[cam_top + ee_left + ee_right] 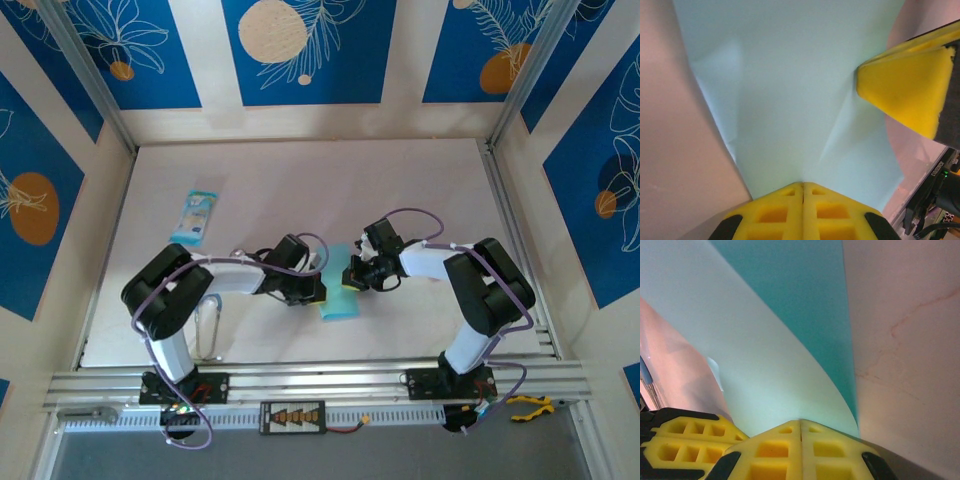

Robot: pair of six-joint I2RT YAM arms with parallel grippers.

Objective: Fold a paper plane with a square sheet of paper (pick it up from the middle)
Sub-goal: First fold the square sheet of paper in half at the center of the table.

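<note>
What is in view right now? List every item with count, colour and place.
square sheet of paper: one, light blue, mid-table, pinched between both grippers
printed packet: one, blue and white, far left of the table
table: one, pale pinkish white, under everything
hand tool: one, yellow and black, near rail, right end
left gripper: one, yellow fingers, shut on the sheet's left side
right gripper: one, yellow fingers, shut on the sheet's right side

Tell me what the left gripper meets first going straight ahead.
The left gripper is shut on the sheet of paper, so only paper lies ahead; a finger of the right gripper sits right of that line, probably missed.
</note>
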